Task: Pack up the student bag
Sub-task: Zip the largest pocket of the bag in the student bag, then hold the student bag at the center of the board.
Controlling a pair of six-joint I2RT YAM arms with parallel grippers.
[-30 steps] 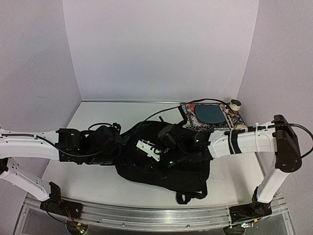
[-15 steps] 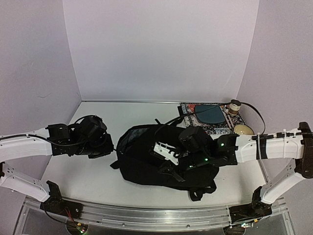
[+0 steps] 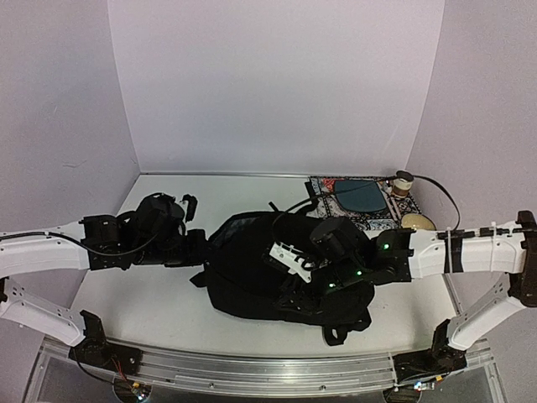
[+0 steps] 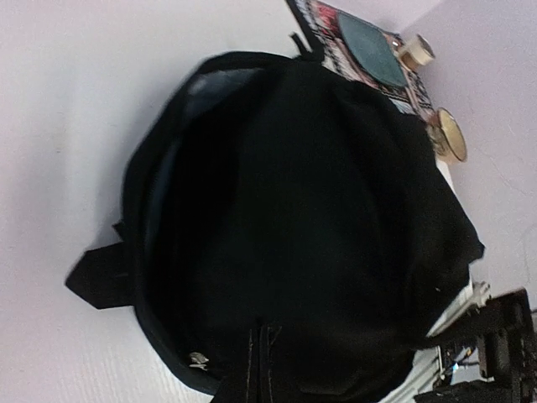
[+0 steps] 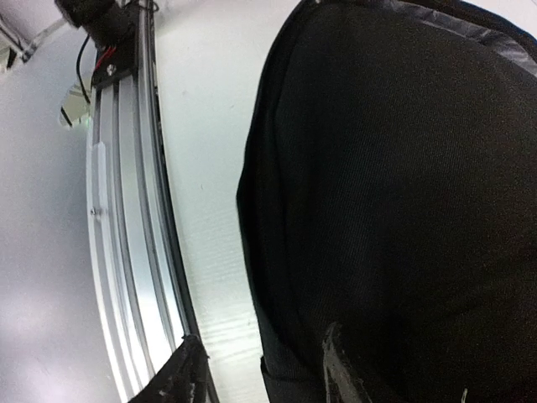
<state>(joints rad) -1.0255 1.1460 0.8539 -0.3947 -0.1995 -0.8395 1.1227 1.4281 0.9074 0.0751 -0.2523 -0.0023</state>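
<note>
Student bag (image 3: 243,281): black, soft, lying flat at mid-table, with its open mouth turned toward the left arm and pale lining showing. Right gripper (image 5: 262,344): low over the bag's near edge, fingers spread wide, nothing clamped. Left gripper (image 3: 195,246): at the bag's left rim; dark on dark, so its spread cannot be told. Behind the bag: patterned book (image 3: 357,201), tape roll (image 3: 404,180), possibly a small bowl (image 3: 417,222).

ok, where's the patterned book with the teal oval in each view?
Top external: the patterned book lies at the far right of the table, behind the backpack.
Left wrist: it is in the top right corner, beyond the backpack.
Right wrist: it is not in this view.
Shared landmark: the black backpack, which also fills the right wrist view.
</note>
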